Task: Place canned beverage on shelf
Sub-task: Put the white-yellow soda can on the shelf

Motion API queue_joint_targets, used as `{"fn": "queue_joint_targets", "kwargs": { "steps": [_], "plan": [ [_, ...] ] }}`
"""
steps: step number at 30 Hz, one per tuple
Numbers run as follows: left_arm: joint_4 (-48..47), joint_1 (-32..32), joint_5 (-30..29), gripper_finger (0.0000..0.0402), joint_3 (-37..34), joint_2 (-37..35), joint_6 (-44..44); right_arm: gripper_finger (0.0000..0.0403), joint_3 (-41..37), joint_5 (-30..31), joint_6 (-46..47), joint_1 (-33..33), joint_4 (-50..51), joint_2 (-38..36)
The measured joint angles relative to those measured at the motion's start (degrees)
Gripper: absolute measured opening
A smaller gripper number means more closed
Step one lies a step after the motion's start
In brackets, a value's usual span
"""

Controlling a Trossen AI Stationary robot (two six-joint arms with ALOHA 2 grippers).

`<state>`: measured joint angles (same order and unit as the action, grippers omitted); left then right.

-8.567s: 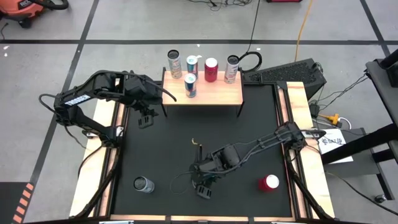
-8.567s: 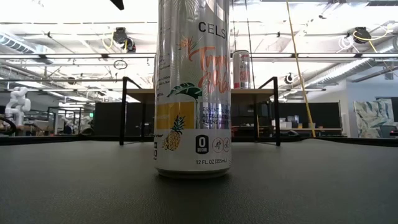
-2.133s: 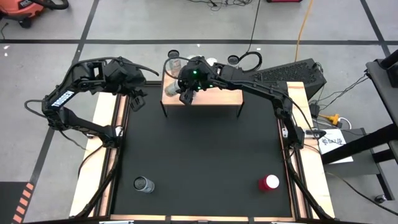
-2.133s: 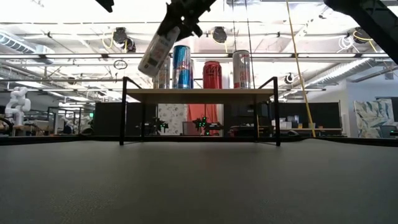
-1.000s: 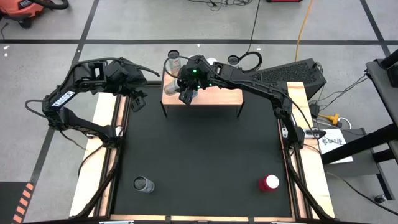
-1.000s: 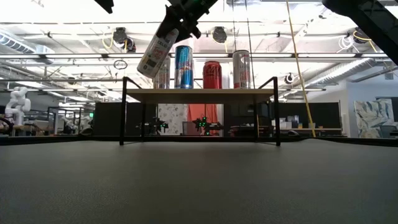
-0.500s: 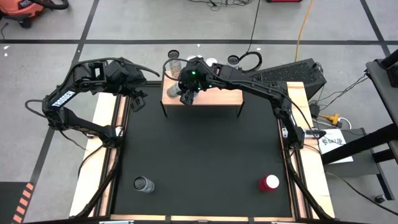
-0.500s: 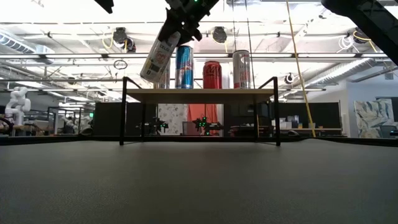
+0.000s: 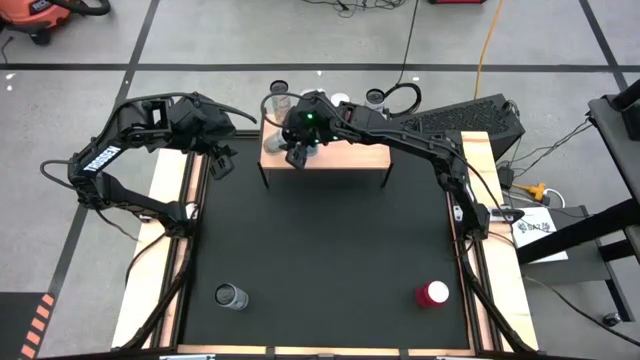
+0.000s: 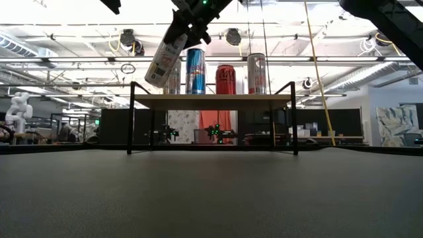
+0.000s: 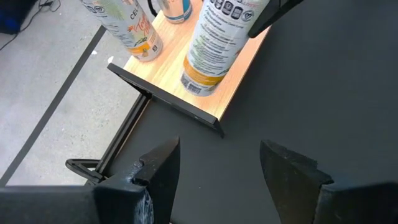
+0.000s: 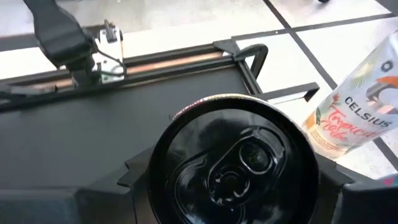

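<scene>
We hold the tilted can point(image 10: 166, 55) in our right fingers point(image 9: 297, 145) over the shelf's point(image 9: 350, 155) near-left corner; next, upright it, lower and release.

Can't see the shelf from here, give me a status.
Right gripper holds Celsius can tilted over shelf left end. Left gripper idle beside shelf. Another Celsius can stands close behind.

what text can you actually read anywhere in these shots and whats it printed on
"CELSIUS": standing can beside the held can, right wrist view.
Script word under it: starts "Trop", the rest unclear.
Held can: label print too small to read.
Blue can, red can: logos too blurred.
</scene>
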<state>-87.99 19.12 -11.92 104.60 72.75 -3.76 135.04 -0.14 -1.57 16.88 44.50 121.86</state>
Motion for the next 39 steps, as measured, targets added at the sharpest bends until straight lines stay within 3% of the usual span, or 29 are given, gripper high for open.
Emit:
{"fn": "queue_joint_targets", "kwargs": {
  "steps": [22,39],
  "plan": [
    [0.0,0.0,0.0,0.0216,0.0,0.0,-0.2,0.0253,0.0,0.3,0.9,1.2,1.7,0.0],
    [-0.1,0.0,0.2,0.0216,0.0,0.0,0.0,0.0282,0.0,0.0,1.4,1.9,-1.2,0.1]
  ]
}}
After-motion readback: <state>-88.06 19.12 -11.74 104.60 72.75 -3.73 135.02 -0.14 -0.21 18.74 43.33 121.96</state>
